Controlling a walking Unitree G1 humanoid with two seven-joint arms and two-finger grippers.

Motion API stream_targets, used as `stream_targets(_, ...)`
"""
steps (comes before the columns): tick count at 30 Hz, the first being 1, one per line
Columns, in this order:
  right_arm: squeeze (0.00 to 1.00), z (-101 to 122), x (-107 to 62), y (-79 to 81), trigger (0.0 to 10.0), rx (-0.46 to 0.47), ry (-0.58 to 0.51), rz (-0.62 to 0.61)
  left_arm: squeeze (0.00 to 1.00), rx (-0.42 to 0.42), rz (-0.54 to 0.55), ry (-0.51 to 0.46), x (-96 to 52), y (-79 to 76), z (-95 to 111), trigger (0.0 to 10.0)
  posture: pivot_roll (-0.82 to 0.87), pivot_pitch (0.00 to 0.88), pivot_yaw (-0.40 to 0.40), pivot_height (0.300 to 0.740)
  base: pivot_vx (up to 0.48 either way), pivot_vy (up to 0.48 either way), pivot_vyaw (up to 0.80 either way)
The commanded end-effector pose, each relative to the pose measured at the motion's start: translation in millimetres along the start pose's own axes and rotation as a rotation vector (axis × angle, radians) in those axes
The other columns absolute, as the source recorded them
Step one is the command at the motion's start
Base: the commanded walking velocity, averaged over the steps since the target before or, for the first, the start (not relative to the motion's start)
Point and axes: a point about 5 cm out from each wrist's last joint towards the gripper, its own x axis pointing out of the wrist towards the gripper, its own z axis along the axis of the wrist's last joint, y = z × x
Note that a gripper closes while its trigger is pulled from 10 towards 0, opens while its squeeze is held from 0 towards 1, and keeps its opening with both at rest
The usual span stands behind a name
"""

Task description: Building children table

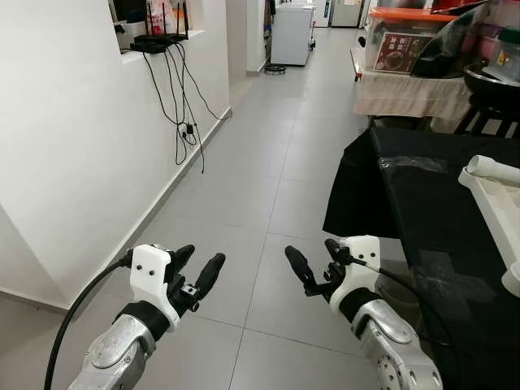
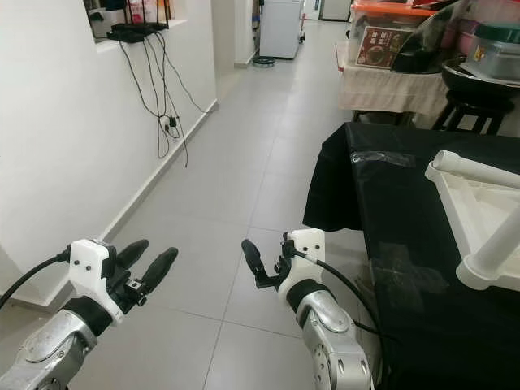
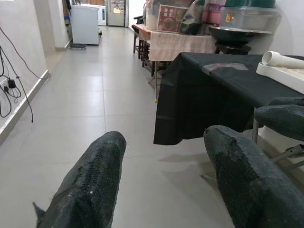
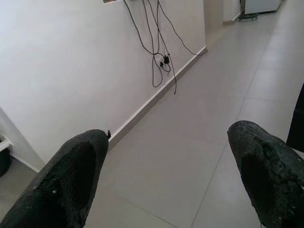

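The white children's table (image 2: 478, 213) lies upside down on a black-draped table (image 1: 422, 211) at my right, with a round white leg (image 2: 470, 166) pointing toward me and another leg (image 2: 497, 253) nearer. The white parts (image 3: 285, 71) also appear in the left wrist view. My left gripper (image 1: 199, 264) is held high over the floor at front left, open and empty. My right gripper (image 1: 315, 256) hovers beside the black cloth's near corner, open with nothing between its fingers. Both grippers are well short of the white table.
A white wall (image 1: 73, 146) runs along the left with dangling black cables (image 1: 183, 106) and a shelf of devices. A tiled corridor (image 1: 268, 146) leads to a white appliance (image 1: 291, 32). A cloth-covered table (image 1: 406, 93) with boxes and a black pan stands behind.
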Motion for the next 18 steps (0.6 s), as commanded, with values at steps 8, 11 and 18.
stream_targets(8,0.0,1.5,1.7,-0.5,10.0,0.018,-0.013,0.005,0.0,-0.015,-0.006,0.003,-0.2,1.0,-0.5,10.0,-0.01,0.0,-0.014,0.74,0.252,0.0,0.0)
stream_targets(11,0.0,1.4,1.6,-0.6,10.0,0.019,-0.012,0.005,0.0,-0.015,-0.007,0.003,-0.2,0.9,-0.4,10.0,-0.01,0.0,-0.014,0.74,0.254,0.0,0.0)
stream_targets(18,0.0,1.3,2.0,-0.7,10.0,0.023,-0.011,0.007,0.0,-0.017,-0.009,0.003,0.2,1.2,-0.3,10.0,-0.01,0.0,-0.013,0.74,0.263,0.0,0.0)
